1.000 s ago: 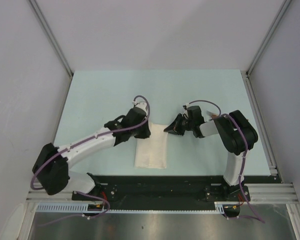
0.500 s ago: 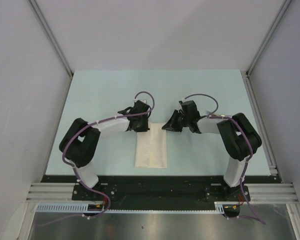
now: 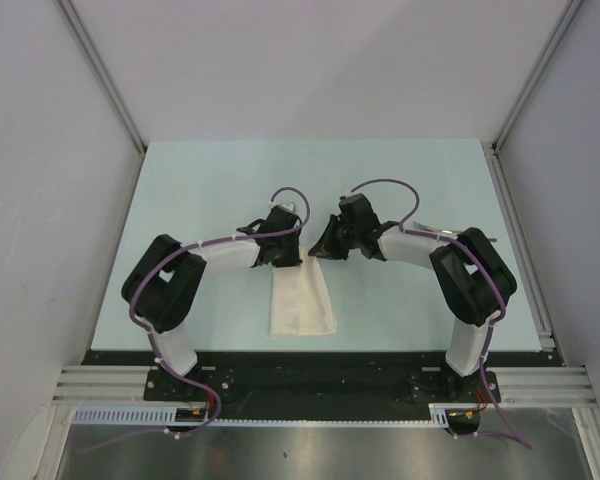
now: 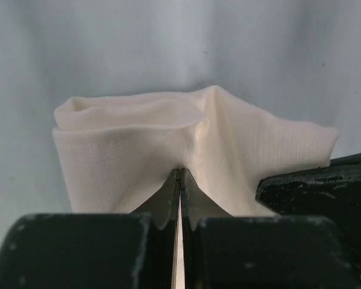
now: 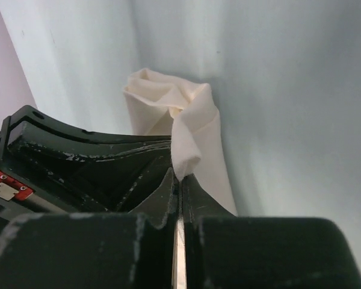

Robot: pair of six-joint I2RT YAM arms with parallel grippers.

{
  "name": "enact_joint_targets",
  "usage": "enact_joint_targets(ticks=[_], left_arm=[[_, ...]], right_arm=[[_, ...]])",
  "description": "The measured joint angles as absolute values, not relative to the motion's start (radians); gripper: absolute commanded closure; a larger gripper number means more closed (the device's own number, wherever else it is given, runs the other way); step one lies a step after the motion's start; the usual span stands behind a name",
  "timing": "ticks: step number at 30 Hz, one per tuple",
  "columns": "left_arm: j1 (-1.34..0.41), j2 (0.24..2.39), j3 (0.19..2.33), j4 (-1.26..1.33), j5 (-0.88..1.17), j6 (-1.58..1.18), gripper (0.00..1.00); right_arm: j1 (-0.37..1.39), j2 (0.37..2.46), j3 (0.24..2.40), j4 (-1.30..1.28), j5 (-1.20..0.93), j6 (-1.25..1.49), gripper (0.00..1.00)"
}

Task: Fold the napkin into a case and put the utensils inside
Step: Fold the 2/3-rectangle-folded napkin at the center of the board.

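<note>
Pinching the far end of the napkin (image 3: 302, 305), the left jaws and right jaws were each pressed together on cloth; the narrow folded strip lay mid-tabletop (image 3: 210, 180). Moving both corners evenly, layers aligned, would likely keep the fold straight.

The left gripper (image 4: 180, 178) pinches the cream napkin (image 4: 126, 150), its jaws pressed together. The cloth bunches into raised folds above the pale table (image 4: 168, 42).

bright, even, diffuse light with faint soft shadows; wrist views soften slightly up close.
</note>
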State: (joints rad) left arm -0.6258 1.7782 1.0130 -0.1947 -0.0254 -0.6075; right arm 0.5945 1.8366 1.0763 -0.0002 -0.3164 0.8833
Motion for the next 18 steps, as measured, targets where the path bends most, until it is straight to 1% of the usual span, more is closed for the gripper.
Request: enact_joint_targets(ticks=[5, 11, 15, 18], left_arm=[[-0.623, 1.776, 0.992, -0.150, -0.004, -0.626, 0.98], [-0.621, 1.759, 0.968, -0.125, 0.017, -0.651, 0.96], [-0.620, 1.713, 0.957, -0.166, 0.035, -0.665, 0.94], [-0.615, 1.636, 0.943, -0.206, 0.034, -0.674, 0.93]], right_arm=[[0.620, 1.843, 1.084, -0.011, -0.293, 0.962, 1.00], [0.654, 1.848, 1.085, -0.033, -0.234, 1.065, 1.00], [0.665, 1.850, 1.106, -0.087, -0.179, 1.116, 1.00], [0.669, 1.852, 1.132, -0.130, -0.145, 1.149, 1.00]])
